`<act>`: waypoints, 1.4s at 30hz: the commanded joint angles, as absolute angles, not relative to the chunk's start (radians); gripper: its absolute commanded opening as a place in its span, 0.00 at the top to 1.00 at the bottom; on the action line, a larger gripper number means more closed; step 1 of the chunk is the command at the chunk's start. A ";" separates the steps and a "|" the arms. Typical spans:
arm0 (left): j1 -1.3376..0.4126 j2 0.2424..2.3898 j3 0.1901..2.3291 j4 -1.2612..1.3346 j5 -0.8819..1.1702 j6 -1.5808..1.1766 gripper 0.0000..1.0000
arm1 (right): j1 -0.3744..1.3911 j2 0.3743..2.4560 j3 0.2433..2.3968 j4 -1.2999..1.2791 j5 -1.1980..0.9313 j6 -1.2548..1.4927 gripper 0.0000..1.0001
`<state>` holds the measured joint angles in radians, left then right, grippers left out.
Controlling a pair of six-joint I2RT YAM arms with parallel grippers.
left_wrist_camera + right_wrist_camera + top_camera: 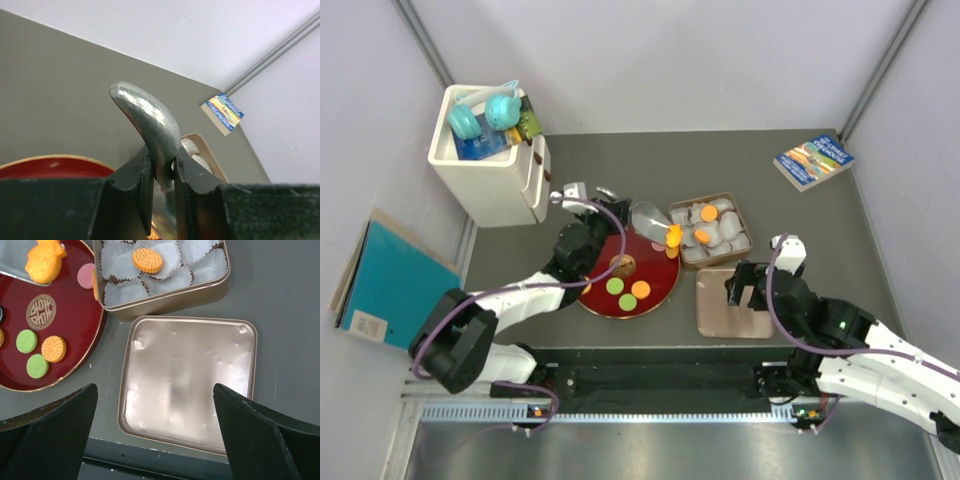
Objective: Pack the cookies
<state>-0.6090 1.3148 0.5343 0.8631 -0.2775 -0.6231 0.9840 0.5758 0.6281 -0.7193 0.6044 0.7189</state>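
My left gripper [610,210] [162,165] is shut on the curved handle [150,120] of a silver server. Its blade [650,218] carries the irregular orange cookie [673,236] [45,262] beside the tin [740,215] [165,297] of white paper cups. Two orange cookies [709,212] lie in the tin; one shows in the right wrist view [147,260]. The red plate [660,290] [75,325] holds two green cookies [615,286] [26,341], some orange ones [640,290] [54,348] and a pink one [86,275]. My right gripper [745,285] [155,390] is open and empty above the tin lid [733,310] [190,380].
A white drawer unit with blue headphones stands at the back left. A book [813,160] lies at the back right. A teal book [390,280] lies off the table's left side. Grey walls close in the table.
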 commanded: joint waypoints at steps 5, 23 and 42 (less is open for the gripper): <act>-0.607 1.573 0.783 0.989 -0.150 -0.729 1.00 | 0.983 0.531 0.704 -0.749 0.647 0.723 0.02; -0.650 1.936 1.250 0.778 -0.087 -0.700 1.00 | 0.983 0.502 0.749 -0.795 0.713 0.687 0.01; -0.687 2.077 1.479 0.528 -0.199 -0.594 1.00 | 0.983 0.459 0.781 -0.822 0.730 0.672 0.01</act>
<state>-0.6815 2.0800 1.4170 0.5152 -0.1497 -0.6243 0.9840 0.4709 0.7406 -0.8143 0.7067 0.6842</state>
